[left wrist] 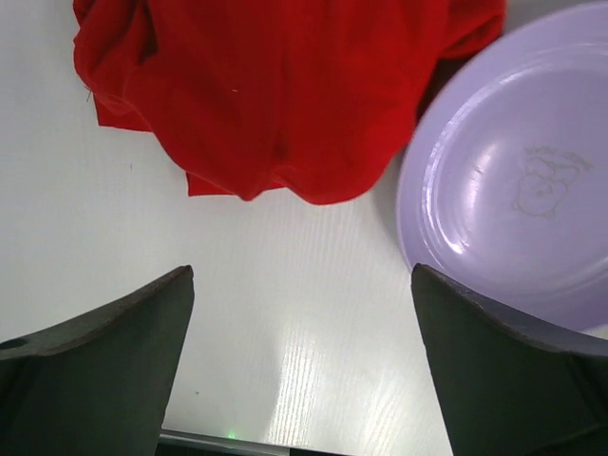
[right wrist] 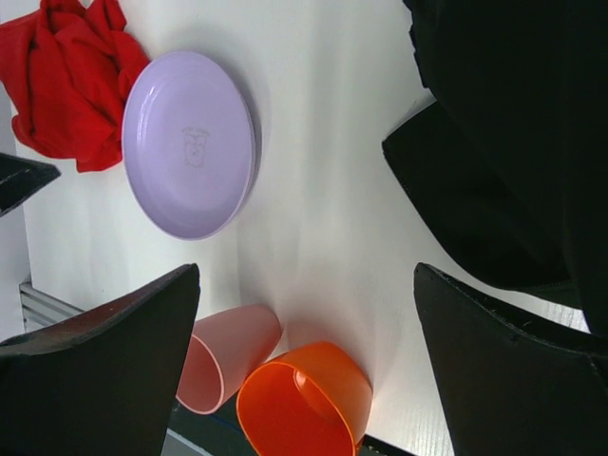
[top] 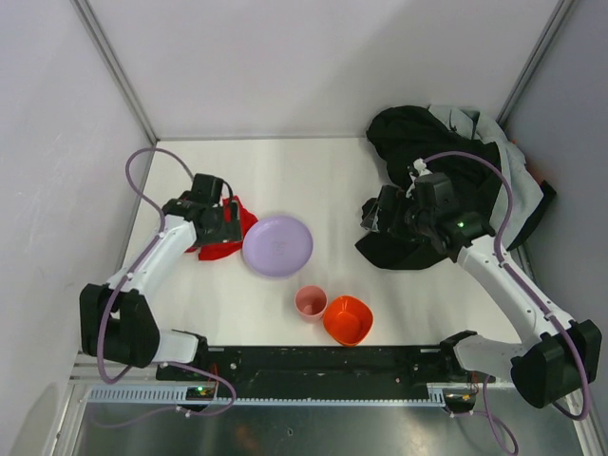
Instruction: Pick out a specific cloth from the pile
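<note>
The red cloth lies crumpled on the white table at the left, touching the left rim of the purple plate, far from the pile of black and grey garments at the back right. My left gripper hovers over the cloth, open and empty; in the left wrist view the cloth lies beyond the open gripper. My right gripper is open and empty at the pile's near-left edge. In the right wrist view the black garment lies beside the open gripper.
A pink cup and an orange bowl stand near the table's front edge, also in the right wrist view as cup and bowl. The plate shows in both wrist views. Walls enclose the table.
</note>
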{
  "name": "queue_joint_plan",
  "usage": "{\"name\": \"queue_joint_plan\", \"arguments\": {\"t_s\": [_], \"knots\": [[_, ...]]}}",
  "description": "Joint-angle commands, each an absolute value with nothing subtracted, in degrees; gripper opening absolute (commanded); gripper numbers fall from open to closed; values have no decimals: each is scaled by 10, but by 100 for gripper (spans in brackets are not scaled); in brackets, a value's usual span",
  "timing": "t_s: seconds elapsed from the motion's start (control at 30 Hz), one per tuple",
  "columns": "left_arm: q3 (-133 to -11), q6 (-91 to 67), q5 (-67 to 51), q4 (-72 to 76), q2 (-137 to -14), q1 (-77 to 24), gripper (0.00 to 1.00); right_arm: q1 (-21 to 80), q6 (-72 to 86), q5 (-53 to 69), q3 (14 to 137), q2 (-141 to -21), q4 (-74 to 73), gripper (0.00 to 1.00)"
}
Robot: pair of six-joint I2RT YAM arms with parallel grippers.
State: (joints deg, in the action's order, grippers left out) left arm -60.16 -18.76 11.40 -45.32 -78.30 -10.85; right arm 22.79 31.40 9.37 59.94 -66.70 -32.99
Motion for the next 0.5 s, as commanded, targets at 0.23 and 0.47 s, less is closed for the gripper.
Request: {"name": "queue_joint_plan", "arguments": {"t_s": [0.23, 0.47], "knots": [[-625, -150, 159, -468, -653, -203, 100, 241, 297, -4, 600, -633, -369, 99], [-611, -139, 114, -467, -538, -216, 100, 243, 288, -53, 571, -544, -384, 99]]}}
